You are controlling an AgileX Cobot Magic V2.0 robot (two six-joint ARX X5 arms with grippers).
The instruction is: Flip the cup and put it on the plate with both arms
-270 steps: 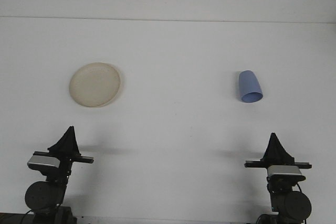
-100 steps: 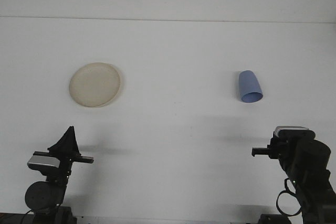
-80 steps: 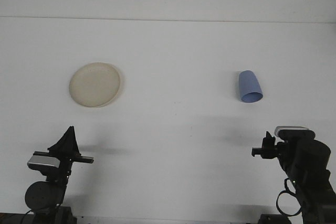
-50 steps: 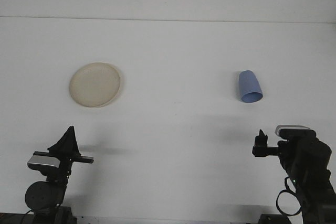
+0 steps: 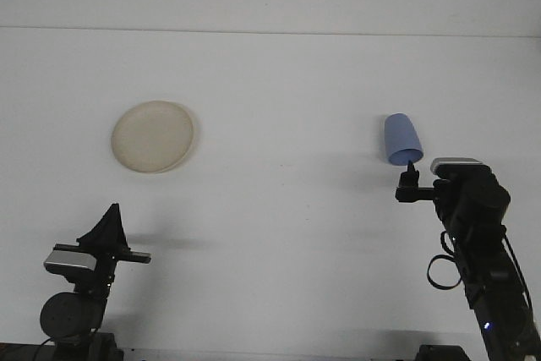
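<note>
A blue cup [image 5: 402, 139] lies on its side at the right of the white table, its open mouth facing the camera. A cream plate [image 5: 153, 136] rests flat at the left, far from the cup. My right gripper [image 5: 411, 174] is raised and sits just in front of the cup's mouth, slightly below it in the image; I cannot tell whether it touches the rim. My left gripper [image 5: 111, 211] is parked low at the front left, pointing up, shut and holding nothing, well short of the plate.
The table's far edge [image 5: 270, 30] meets a pale wall at the back. The right arm's body and cables [image 5: 478, 243] fill the front right corner. The left arm's base [image 5: 72, 310] stands at the front left.
The right arm has risen from its parked pose and carried its gripper forward and up to just before the cup's mouth. The left arm, cup and plate have not moved.
</note>
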